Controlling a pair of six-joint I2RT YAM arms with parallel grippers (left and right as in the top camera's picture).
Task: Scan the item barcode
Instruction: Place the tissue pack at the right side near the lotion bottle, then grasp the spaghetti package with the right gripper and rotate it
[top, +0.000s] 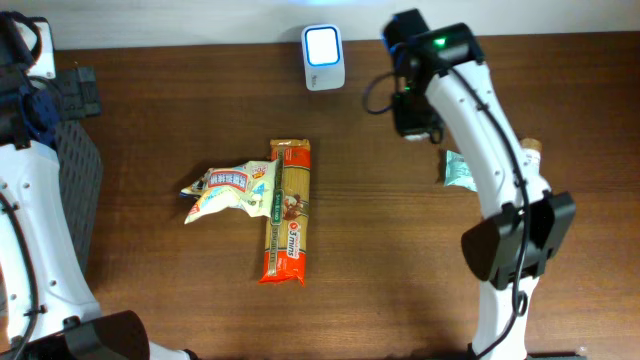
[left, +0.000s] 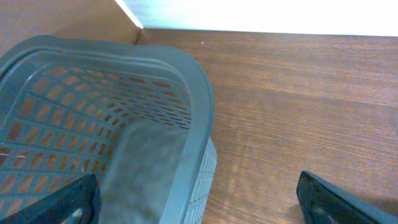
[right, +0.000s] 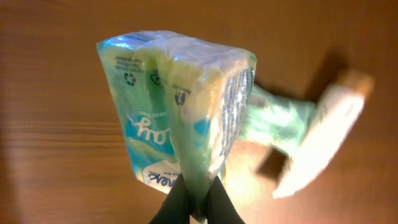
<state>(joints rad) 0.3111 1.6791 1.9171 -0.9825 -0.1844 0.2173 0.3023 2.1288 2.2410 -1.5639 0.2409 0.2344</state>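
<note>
1. Pack in teal and white wrap (right: 180, 106) is pinched by one edge in the right gripper (right: 198, 208), jaws clenched on it, up off the wooden surface (top: 400, 260)
2. Below it, blurry in the wrist view: a green packet (right: 277, 121) and a pale bottle-ish thing (right: 323, 134)
3. Scanner (top: 323, 57), white with a lit face, stands at the far edge, near the right wrist
4. Left gripper (left: 199, 202) has its jaws spread wide, holding nothing, over the rim of a grey basket (left: 186, 81)
5. Mid-surface: orange pasta packet (top: 288, 215) touching a snack bag (top: 225, 190)
</note>
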